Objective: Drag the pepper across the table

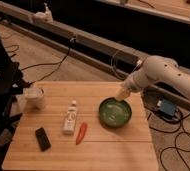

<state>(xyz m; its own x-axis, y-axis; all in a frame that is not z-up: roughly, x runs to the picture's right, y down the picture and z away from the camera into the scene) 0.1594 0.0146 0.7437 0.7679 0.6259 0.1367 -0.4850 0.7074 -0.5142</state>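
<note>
**Fingers (pixel 122 94) released over the bowl (pixel 115 113); pepper (pixel 81 133) lies apart on the bench (pixel 113 147)**

We see the fingers hanging well above the far right rim of the green bowl, partly open and grasping nothing. From them the white arm (pixel 163 75) climbs up and to the right and leaves the view at the right edge.

The bowl stands upright on the bench, right of its middle. The pepper lies to the bowl's left and a little nearer to us, near it but clearly apart, flat on the wood. It is slim, red-orange and slightly curved, its length running from the near side toward the far side with a small tilt. The fingers are well apart from it.

Just beside the pepper on its left, a white bottle (pixel 70 119) lies on its side with its narrow end toward the far edge. We see a thin strip of wood between the two. Further left and nearer to us a black slab (pixel 42 138) lies flat. A white cup (pixel 34 97) stands by the far left corner.

Beyond the bench, dark cables (pixel 53 62) trail over the floor (pixel 48 55), and a blue box (pixel 166 107) sits on it below the arm.
</note>
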